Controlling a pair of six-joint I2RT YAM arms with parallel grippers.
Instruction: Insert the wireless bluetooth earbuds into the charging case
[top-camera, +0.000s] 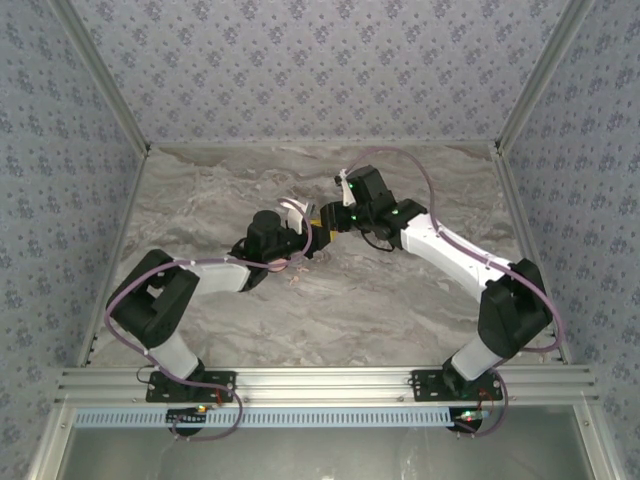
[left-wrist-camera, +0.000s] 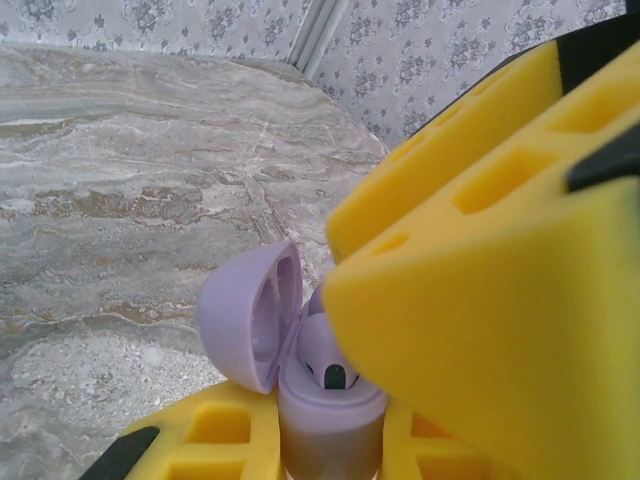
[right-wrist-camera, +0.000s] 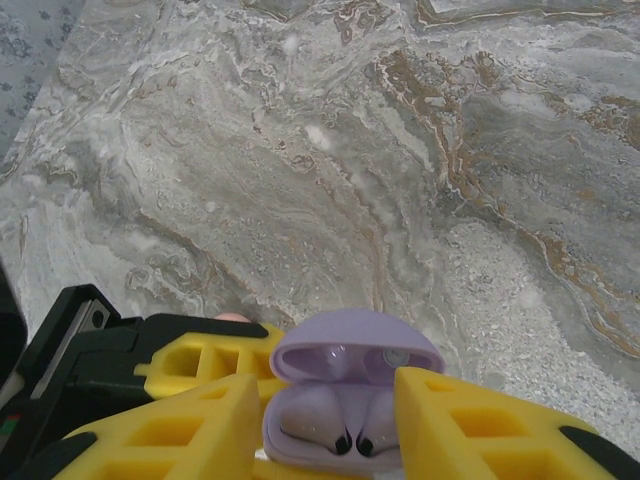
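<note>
Lavender gloss plastic, so likely light, stiff and slippery: left gripper (left-wrist-camera: 325, 442) pinches the charging case (right-wrist-camera: 278, 440) by its base sides, lid (left-wrist-camera: 245, 320) up, both earbuds (right-wrist-camera: 312, 415) sit in their wells, right gripper (right-wrist-camera: 328, 385) spread astride the mouth; grip base, spare hinge.

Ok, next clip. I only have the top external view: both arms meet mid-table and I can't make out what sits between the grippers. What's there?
Observer: The right wrist view shows a lavender charging case, its lid hinged open.
Operator: Which arm holds it?
Observer: In the left wrist view, the case's base is gripped by the left gripper, between its yellow fingers.
Operator: Any earbuds inside?
Observer: Yes, two lavender earbuds sit side by side in the case, dark tips toward the right wrist camera.
</note>
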